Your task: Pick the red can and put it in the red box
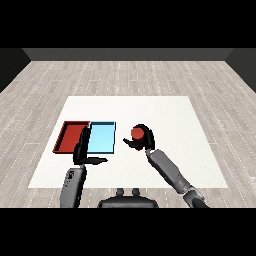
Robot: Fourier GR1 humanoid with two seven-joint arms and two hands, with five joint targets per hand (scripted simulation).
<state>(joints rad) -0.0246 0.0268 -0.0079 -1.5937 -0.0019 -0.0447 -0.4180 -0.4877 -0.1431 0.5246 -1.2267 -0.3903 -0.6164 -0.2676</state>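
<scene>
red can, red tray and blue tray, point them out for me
red can [136,133], head view, on its round top.
red tray [70,137], head view, on its bare floor.
blue tray [102,139], head view, on its bare floor.

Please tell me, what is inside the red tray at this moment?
Nothing shows inside the red tray. Its right edge is covered by the left hand, so that strip cannot be seen. The red can is in the right hand.

A bare test room, not a lived-in one: a white table [150,110] stands alone on a pale grey plank floor [125,75], with a dark plain wall [128,54] at twelve o'clock and no furniture around it.
</scene>
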